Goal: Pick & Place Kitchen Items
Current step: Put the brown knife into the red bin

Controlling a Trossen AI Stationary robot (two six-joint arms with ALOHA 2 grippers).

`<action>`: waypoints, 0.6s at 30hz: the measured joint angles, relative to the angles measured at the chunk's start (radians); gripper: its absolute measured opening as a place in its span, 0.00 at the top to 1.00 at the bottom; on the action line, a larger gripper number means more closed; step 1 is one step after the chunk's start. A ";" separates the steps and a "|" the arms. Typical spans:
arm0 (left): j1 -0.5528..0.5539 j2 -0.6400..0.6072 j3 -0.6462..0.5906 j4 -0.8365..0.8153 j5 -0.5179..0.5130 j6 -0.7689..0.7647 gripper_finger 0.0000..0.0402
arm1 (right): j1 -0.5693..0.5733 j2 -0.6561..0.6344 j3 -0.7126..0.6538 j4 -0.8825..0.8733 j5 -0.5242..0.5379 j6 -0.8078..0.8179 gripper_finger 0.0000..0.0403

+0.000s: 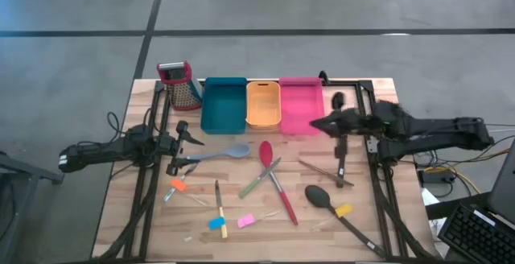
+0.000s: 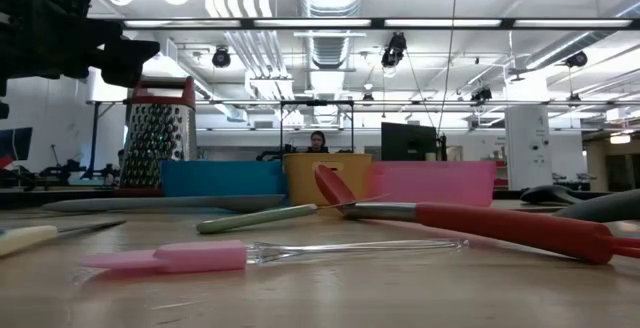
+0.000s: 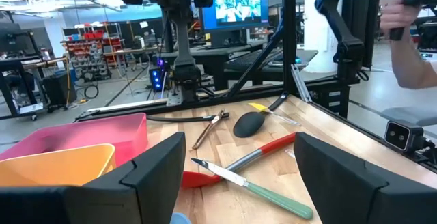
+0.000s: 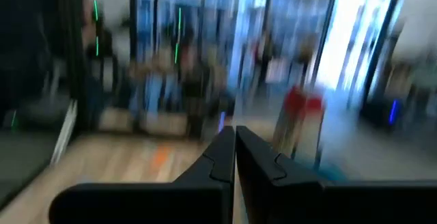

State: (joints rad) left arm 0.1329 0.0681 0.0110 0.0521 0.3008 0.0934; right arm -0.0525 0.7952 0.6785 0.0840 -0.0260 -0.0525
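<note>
Blurring hides the right gripper (image 4: 234, 142), clenched empty by the pink bin (image 1: 300, 103); left gripper (image 1: 187, 151) released, grey-blue spoon (image 1: 225, 153) just beside.

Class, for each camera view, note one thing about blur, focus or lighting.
High view: even light, all sharp but the blurred right arm. Low view: near pink piece soft, ceiling lights glare. Left wrist view: crisp. Right wrist view: room smeared by blur behind the right tool, shut.

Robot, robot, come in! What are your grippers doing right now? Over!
Left gripper open, empty, by the grey-blue spoon. Right gripper shut, empty, at the pink bin. Utensils loose on the table; nothing in the way.
</note>
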 joint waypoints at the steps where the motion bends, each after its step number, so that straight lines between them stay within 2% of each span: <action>1: 0.000 0.000 0.000 0.000 0.000 0.000 0.31 | 0.000 0.043 0.055 -0.102 0.002 0.017 0.98; 3: 0.000 0.000 0.000 0.000 0.000 0.000 0.31 | 0.010 0.130 0.159 -0.305 0.047 0.057 0.98; 7: 0.000 0.000 0.000 0.000 0.000 0.000 0.31 | 0.058 0.272 0.308 -0.686 0.261 0.150 0.98; 9: 0.000 0.000 0.000 0.000 0.000 0.000 0.31 | 0.093 0.326 0.360 -0.853 0.332 0.225 0.98; 13: 0.000 0.000 0.000 0.000 0.000 0.000 0.31 | 0.199 0.398 0.408 -1.057 0.369 0.373 0.98; 18: 0.000 0.000 0.000 0.000 0.000 0.000 0.31 | 0.359 0.438 0.402 -1.157 0.400 0.511 0.98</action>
State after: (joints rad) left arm 0.1333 0.0681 0.0109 0.0521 0.3008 0.0934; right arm 0.3064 1.2330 1.0806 -1.0725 0.3743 0.4585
